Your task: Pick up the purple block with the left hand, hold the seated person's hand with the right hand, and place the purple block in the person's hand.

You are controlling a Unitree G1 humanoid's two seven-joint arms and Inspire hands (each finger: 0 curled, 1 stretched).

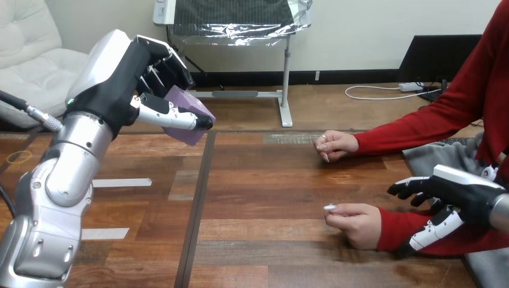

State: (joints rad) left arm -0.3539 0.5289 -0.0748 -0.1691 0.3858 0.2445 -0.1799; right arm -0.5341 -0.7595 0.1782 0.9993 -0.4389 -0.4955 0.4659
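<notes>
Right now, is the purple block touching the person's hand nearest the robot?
Apart. In the head view the left hand grips the purple block up at the left; bare table separates it from the person's nearer hand.

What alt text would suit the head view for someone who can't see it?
The robot's left hand holds a purple block raised above the wooden table. Its right hand sits over the forearm behind the person's nearer hand; the person's other hand rests farther back.
</notes>
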